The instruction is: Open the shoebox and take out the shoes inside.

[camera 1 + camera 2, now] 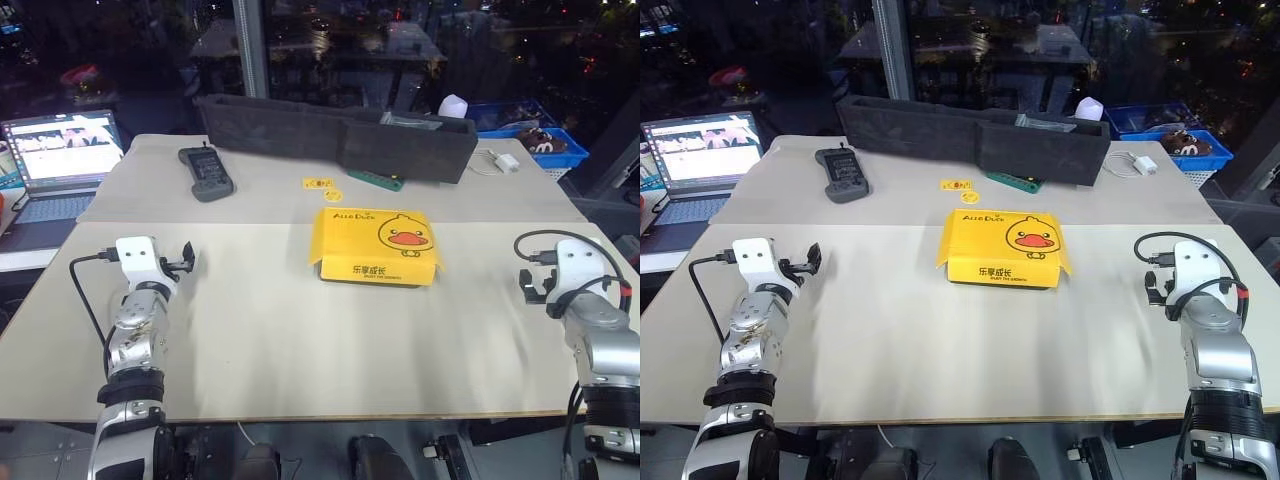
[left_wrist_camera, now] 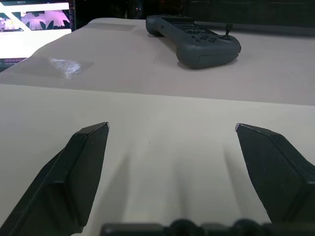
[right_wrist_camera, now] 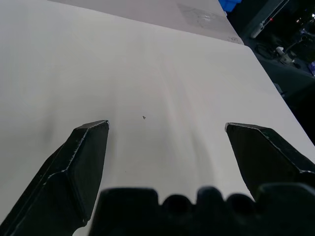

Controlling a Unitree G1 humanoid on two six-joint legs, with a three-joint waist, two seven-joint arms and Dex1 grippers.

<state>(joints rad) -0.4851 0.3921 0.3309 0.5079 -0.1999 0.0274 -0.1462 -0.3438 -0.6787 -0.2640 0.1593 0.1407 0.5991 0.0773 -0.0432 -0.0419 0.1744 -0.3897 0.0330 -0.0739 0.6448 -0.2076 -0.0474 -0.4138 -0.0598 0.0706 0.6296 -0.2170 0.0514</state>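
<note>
The shoebox (image 1: pixel 375 245) lies in the middle of the table with its yellow duck-face lid shut; the shoes are hidden inside it. My left gripper (image 1: pixel 185 262) hovers over the table's left part, well to the left of the box, open with nothing between its fingers (image 2: pixel 83 162). My right gripper (image 1: pixel 530 285) hovers near the table's right edge, well to the right of the box, also open and empty; bare tabletop shows between its fingers (image 3: pixel 81 162).
A long black foam tray (image 1: pixel 340 135) stands across the far side of the table (image 1: pixel 280 340). A grey handheld controller (image 1: pixel 207 172) lies at the back left. A laptop (image 1: pixel 60 160) sits beyond the left edge and a blue crate (image 1: pixel 540 140) at the far right.
</note>
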